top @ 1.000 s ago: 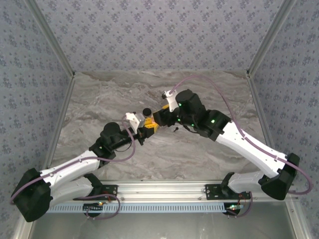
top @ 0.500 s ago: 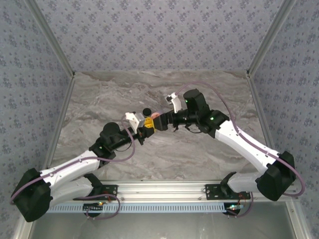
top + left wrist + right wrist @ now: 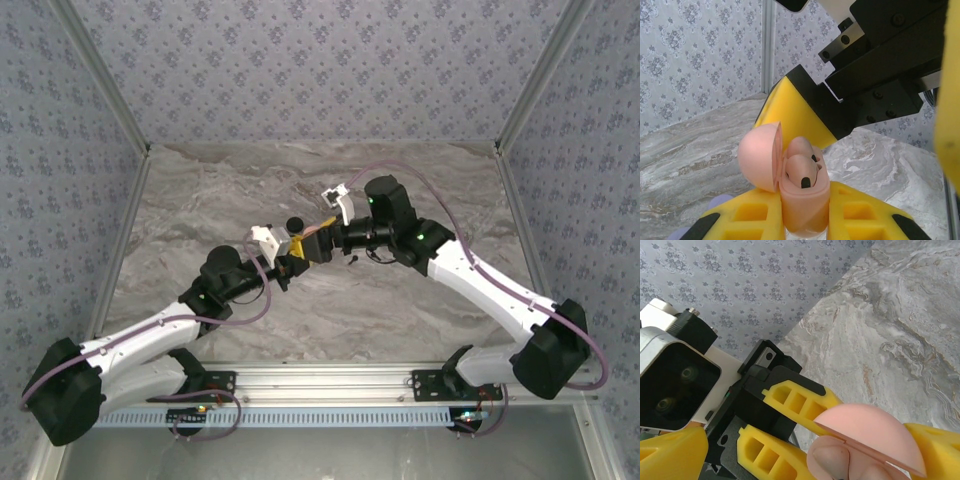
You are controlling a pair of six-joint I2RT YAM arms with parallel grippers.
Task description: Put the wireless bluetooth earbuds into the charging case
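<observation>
Above mid-table, both arms reach inward and meet, wrists almost facing each other. The left gripper (image 3: 295, 252) is clamped on the pink charging case (image 3: 805, 205), holding it upright with its lid (image 3: 759, 157) hinged open. Two pinkish earbuds (image 3: 801, 172) sit inside the case. The right gripper (image 3: 321, 241) is spread wide, its yellow fingers (image 3: 670, 452) flanking the lid and gripping nothing.

Right gripper (image 3: 318, 238), spread wide, hems in the charging case (image 3: 802, 200)
</observation>
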